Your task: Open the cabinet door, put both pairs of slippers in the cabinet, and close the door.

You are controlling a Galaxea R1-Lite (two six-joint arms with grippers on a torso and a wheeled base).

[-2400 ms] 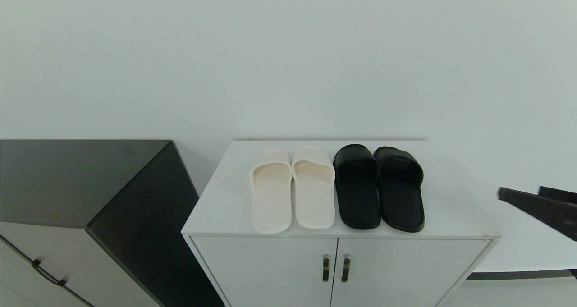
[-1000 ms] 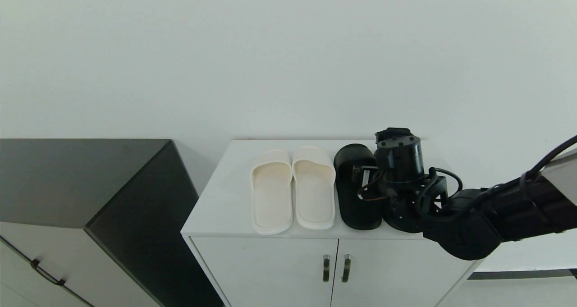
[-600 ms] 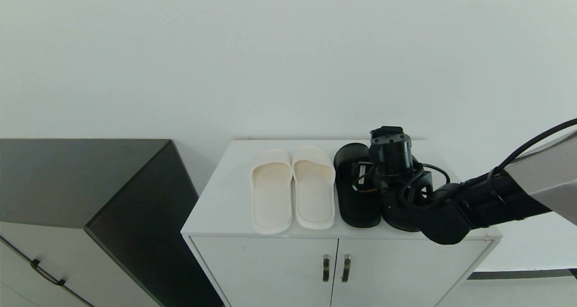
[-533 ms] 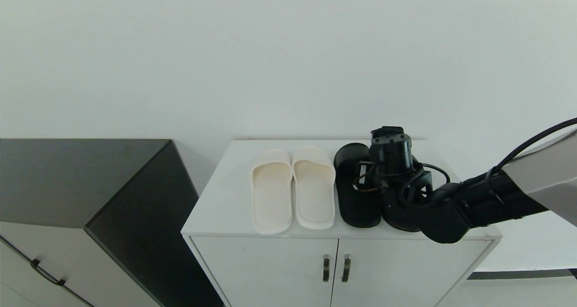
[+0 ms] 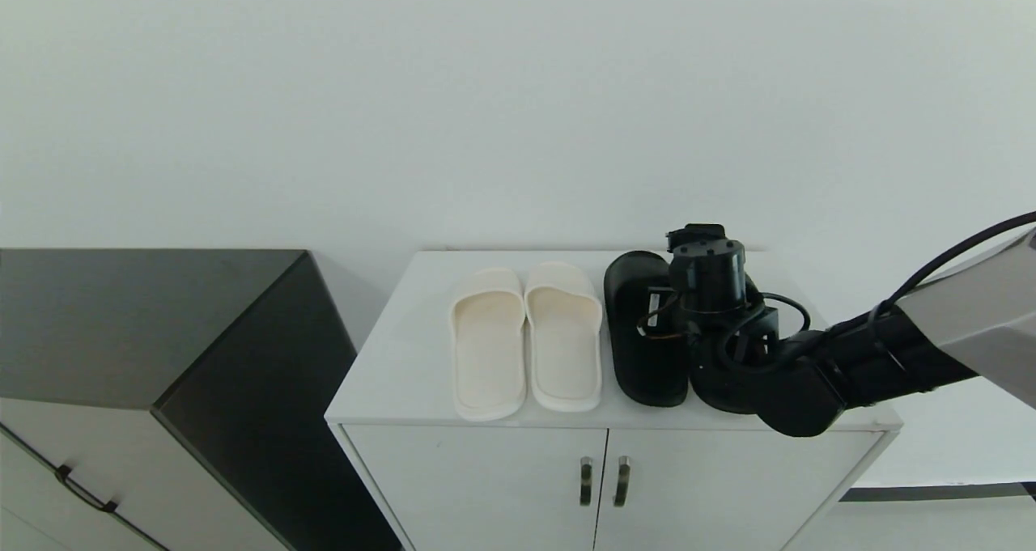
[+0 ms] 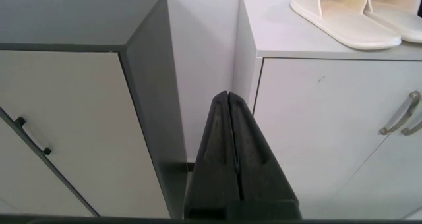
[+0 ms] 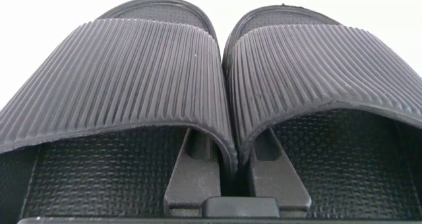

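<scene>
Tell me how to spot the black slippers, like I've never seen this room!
Find the white cabinet with two doors, just right of a dark cabinet. Two pairs of slippers lie side by side on its top; the black slippers are the right-hand pair. Unlike the cream slippers beside them, they have the right gripper pinching them under their ribbed straps.

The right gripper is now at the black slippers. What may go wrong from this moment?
1. The right gripper pinches only the inner strap edges of the black slippers; one slipper may slide out when lifted.
2. The cabinet doors are shut, so the pair has no place to go until the left gripper opens one.
3. The white slippers lie close beside; a swing may push them.
</scene>
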